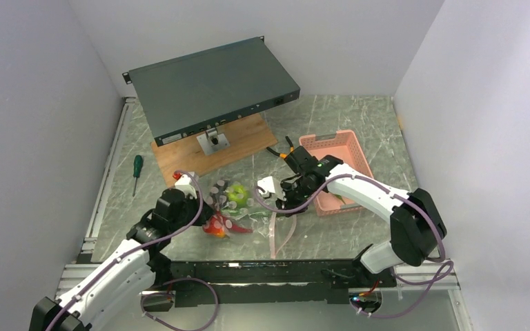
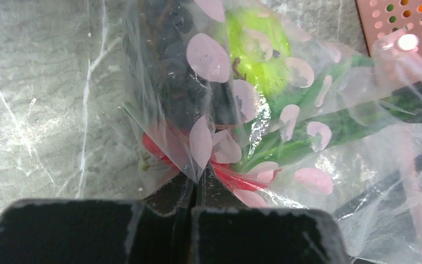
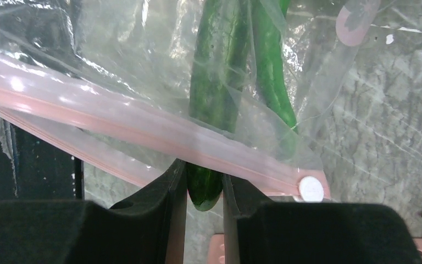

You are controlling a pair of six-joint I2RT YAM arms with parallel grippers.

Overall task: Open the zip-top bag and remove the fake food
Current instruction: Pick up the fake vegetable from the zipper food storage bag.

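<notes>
Screwdriver [image 1: 136, 166]: green handle, lies flat on the marbled table [image 1: 359, 121] at 10 o'clock from the bag, well apart from it.
Left gripper [image 2: 194, 186]: fingers together, pinching a fold of film at the 9 o'clock end of the bag.
Rack unit [image 1: 207, 89]: dark grey box propped on a wooden board [image 1: 245, 134], at 12 o'clock from the bag, behind it.
Zip-top bag [image 1: 252, 215]: clear with pinkish dots, crumpled at mid-table between the two grippers.
Red pieces [image 1: 215, 225]: inside the bag, just beyond the left fingertips.
Grapes [image 2: 176, 88]: dark bunch inside the bag, at 9 o'clock from the apple and touching it.
Green apple [image 1: 236, 196]: inside the bag, partly covered by the dotted film.
Zip strip [image 3: 115, 129]: pink band, lies across the pod just above the right fingertips and hides part of it.
Long green pod [image 3: 217, 93]: runs toward 12 o'clock in the right wrist view under creased film; its tip shows below the strip.
Right gripper [image 3: 203, 190]: clamped on the pod's tip; whether film is caught too, cannot tell.
Pliers [image 1: 281, 152]: orange handles, at 12 o'clock from the right gripper, just beside the basket.
Pink basket [image 1: 331, 138]: slotted, at 3 o'clock from the bag, right beside the right gripper.
</notes>
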